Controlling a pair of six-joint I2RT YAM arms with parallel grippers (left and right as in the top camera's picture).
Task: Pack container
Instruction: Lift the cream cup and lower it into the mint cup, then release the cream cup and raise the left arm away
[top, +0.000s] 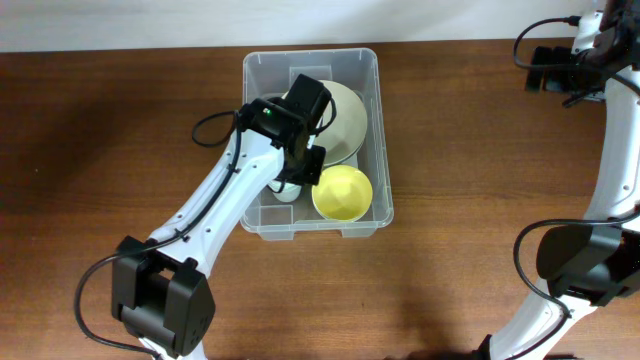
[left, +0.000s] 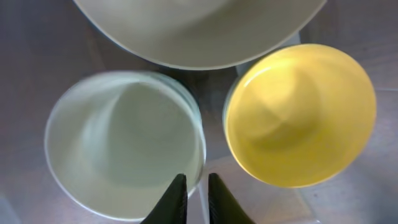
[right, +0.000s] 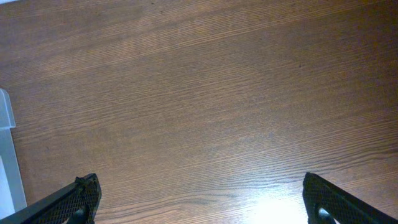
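The left pincer (top: 305, 165) hangs inside the container (top: 262, 70), above bowls.

The place looks like a robot test bench rather than a home. A bare brown wooden tabletop (top: 90, 130) against a pale wall (top: 200, 20) carries two white robot arms with black cables, and a clear plastic container (top: 262, 70) holding bowls.

Brown wooden table (top: 120, 120) — grain running crosswise. Yellow bowl (top: 342, 192) just beside pale bowl (left: 124, 146), large cream bowl (top: 345, 120) behind — all upright.
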